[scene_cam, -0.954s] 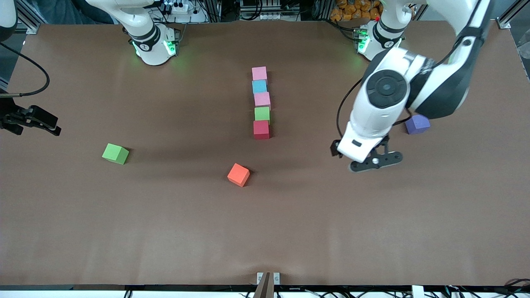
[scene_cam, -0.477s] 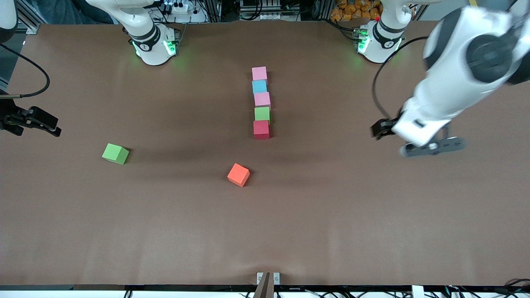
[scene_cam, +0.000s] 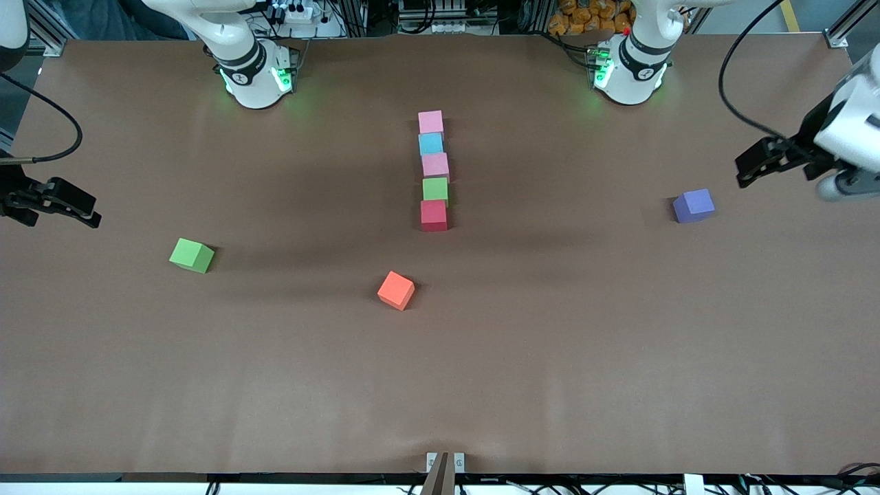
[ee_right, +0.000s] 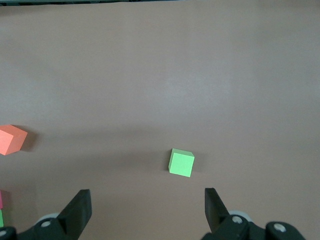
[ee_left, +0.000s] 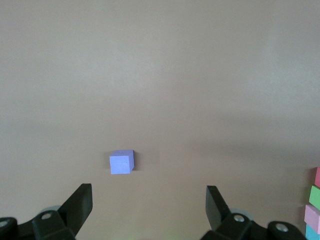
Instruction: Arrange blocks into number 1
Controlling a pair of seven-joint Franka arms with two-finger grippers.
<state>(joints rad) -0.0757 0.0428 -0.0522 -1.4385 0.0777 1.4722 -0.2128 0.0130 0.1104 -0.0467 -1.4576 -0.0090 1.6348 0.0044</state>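
Blocks [scene_cam: 433, 170] form a complete five-cube row running 12 to 6 o'clock at mid-tabletop [scene_cam: 550, 357], so the task appears finished; left claw [ee_left: 149, 202] and right claw [ee_right: 148, 206] hang wide open, empty, needing only to park.

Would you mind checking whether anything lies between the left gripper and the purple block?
Nothing visible does: the open left gripper hangs over bare table, and the purple block sits alone toward the left arm's end.
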